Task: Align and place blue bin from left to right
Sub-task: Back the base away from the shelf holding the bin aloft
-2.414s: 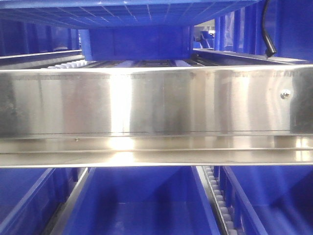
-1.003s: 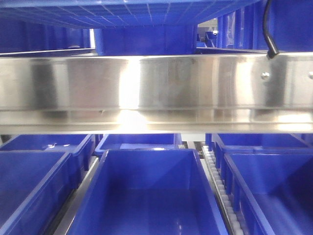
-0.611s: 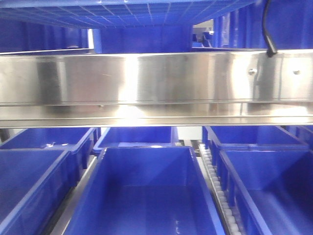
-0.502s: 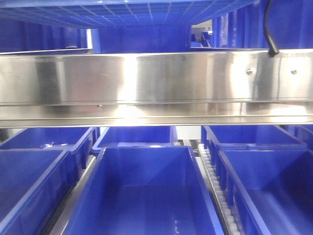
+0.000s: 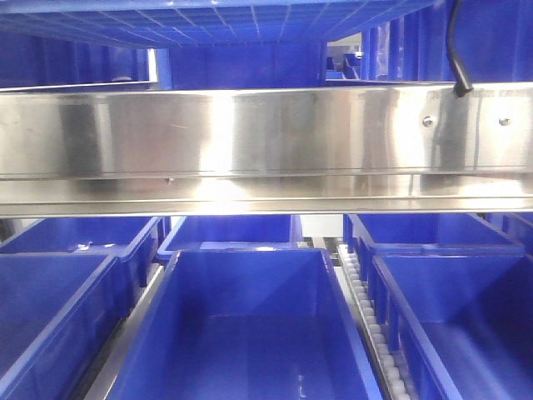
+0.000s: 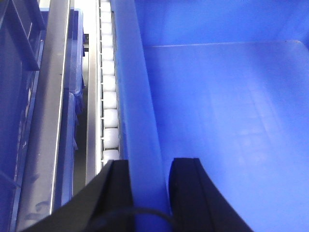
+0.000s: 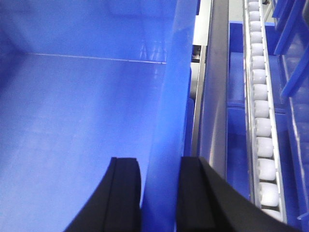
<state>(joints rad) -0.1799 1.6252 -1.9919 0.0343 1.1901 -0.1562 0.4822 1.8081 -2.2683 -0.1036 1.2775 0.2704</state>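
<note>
The blue bin (image 5: 216,21) shows only its waffle-grid underside along the top of the front view, above the steel beam. In the left wrist view I look into its bright blue inside (image 6: 217,96); my left gripper (image 6: 150,162) is shut on the bin's left wall (image 6: 130,96), one black finger on each side. In the right wrist view my right gripper (image 7: 158,159) is shut on the bin's right wall (image 7: 171,96) in the same way, with the bin floor (image 7: 72,121) to its left.
A steel shelf beam (image 5: 266,142) crosses the front view. Below it stand several open blue crates (image 5: 241,325) with a roller track (image 5: 371,325) between them. Rollers (image 6: 108,96) and a steel rail (image 7: 215,96) flank the held bin. A black cable (image 5: 456,50) hangs top right.
The steel beam has risen in the front view since 2.4 s ago, uncovering the crates below it. In the last half second nothing has visibly moved.
</note>
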